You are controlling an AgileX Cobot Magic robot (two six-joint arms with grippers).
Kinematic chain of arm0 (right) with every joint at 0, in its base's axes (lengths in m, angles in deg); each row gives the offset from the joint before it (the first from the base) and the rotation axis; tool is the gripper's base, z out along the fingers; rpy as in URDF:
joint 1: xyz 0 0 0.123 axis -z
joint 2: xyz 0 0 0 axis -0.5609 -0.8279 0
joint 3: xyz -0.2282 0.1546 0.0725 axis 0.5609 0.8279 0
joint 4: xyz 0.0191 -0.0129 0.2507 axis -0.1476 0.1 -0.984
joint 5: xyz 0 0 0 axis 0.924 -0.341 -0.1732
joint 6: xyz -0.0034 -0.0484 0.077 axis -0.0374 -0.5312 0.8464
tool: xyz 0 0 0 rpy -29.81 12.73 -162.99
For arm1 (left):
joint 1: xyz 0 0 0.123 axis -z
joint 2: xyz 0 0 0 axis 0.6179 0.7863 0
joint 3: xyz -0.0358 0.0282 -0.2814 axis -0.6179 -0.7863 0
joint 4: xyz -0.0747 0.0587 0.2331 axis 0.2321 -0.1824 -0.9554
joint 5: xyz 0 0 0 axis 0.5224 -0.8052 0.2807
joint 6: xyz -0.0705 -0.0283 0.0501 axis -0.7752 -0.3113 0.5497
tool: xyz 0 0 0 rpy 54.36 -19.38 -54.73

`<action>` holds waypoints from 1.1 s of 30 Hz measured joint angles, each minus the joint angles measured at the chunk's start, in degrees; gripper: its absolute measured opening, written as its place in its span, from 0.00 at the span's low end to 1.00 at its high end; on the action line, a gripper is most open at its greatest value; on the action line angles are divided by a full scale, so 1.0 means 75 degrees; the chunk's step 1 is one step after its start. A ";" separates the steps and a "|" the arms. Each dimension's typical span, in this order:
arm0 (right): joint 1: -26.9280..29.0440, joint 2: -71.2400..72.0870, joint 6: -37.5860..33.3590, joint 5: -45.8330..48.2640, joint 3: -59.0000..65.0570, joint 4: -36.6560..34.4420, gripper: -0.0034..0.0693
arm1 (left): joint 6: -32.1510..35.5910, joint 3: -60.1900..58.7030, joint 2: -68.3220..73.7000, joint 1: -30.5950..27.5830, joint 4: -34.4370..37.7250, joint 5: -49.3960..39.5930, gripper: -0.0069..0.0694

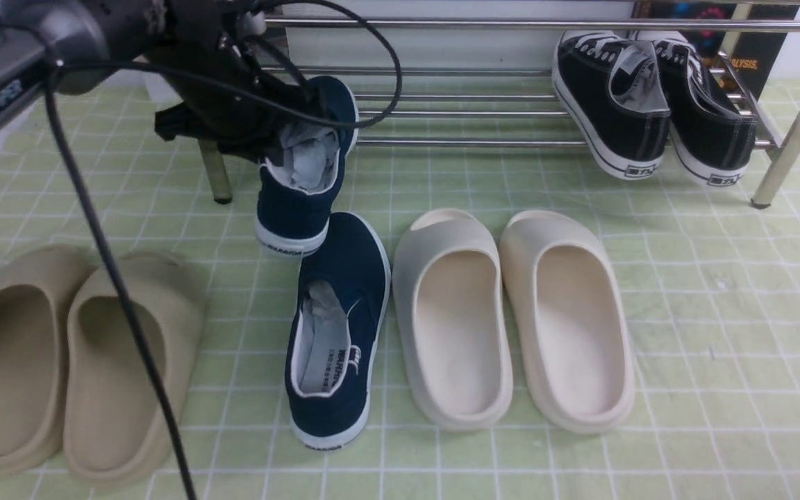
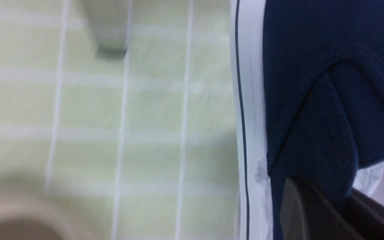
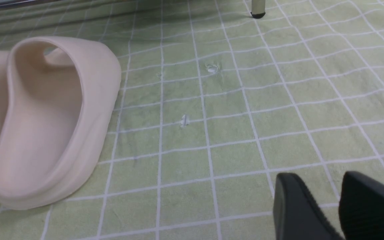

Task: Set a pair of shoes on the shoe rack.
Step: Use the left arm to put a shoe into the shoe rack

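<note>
My left gripper (image 1: 282, 132) is shut on the side wall of one navy-blue slip-on shoe (image 1: 301, 198) and holds it off the floor, tilted, with its toe at the front bars of the chrome shoe rack (image 1: 455, 25). In the left wrist view the dark fingers (image 2: 298, 213) clamp the navy canvas (image 2: 312, 83) beside its white sole. The second navy shoe (image 1: 337, 326) lies on the green mat just below the held one. My right gripper (image 3: 318, 176) is open and empty low over the mat; it does not show in the front view.
Black lace-up sneakers (image 1: 650, 104) lean on the rack's right end. Cream slides (image 1: 511, 319) lie right of the navy shoe, and one shows in the right wrist view (image 3: 45, 116). Beige slides (image 1: 73, 354) lie at the left. A rack leg (image 1: 216, 173) stands near the held shoe.
</note>
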 joint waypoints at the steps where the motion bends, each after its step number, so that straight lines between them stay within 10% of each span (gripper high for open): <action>1: 0.0000 0.0000 0.0000 0.0000 0.0000 0.0000 0.38 | 0.0000 0.0400 0.0296 0.0000 0.0046 -0.0081 0.11; 17: 0.0000 0.0000 0.0000 0.0000 0.0000 0.0000 0.38 | -0.0168 0.2375 0.1883 0.0000 0.0052 0.1419 0.12; 26: 0.0000 0.0000 0.0000 0.0000 0.0000 0.0000 0.38 | -0.0899 0.2436 0.1862 -0.0007 -0.0143 0.2182 0.53; 33: 0.0000 0.0000 0.0000 0.0000 0.0000 0.0000 0.38 | -0.0586 0.2436 0.1225 0.0000 -0.0198 0.0495 0.59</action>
